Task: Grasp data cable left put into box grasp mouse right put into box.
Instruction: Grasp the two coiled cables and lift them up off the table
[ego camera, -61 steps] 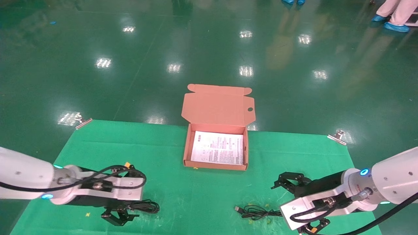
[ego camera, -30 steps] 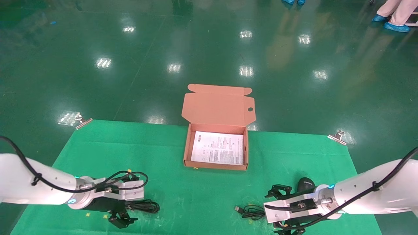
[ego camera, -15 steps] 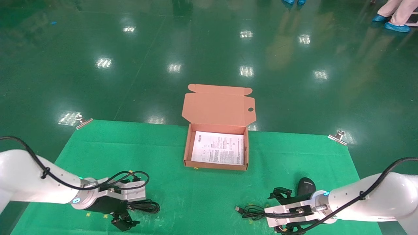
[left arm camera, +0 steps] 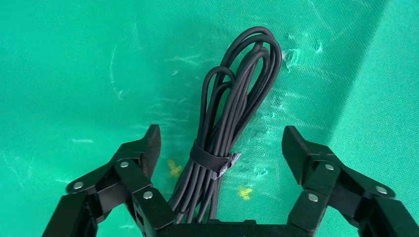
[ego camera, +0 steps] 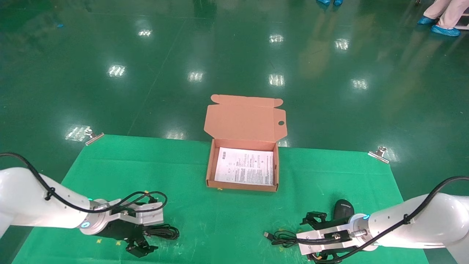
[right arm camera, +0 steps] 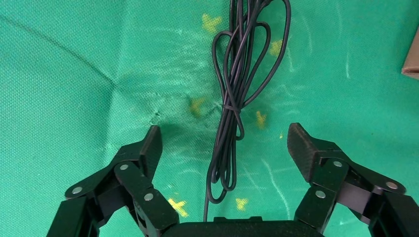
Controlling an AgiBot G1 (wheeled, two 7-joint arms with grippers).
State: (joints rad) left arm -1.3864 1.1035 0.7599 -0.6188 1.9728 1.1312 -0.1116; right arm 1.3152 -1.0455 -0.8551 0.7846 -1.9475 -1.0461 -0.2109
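On the green cloth [ego camera: 183, 176], the data cable [left arm camera: 232, 118] lies between the wide-spread fingers of the left gripper [left arm camera: 221, 148], untouched. Over on the right, the mouse [ego camera: 343, 209] sits beside the right gripper [right arm camera: 225, 148], splayed wide over the mouse's cord [right arm camera: 234, 94]. Beyond both, the box [ego camera: 209, 168] stands open.

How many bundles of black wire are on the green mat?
2. The data cable lies between the left claw's open fingers. The mouse's cord lies between the right claw's open fingers.

Green cloth [ego camera: 176, 172] with corner clips [ego camera: 378, 153] (yellow marks near its front edge), glossy green floor [ego camera: 183, 55].
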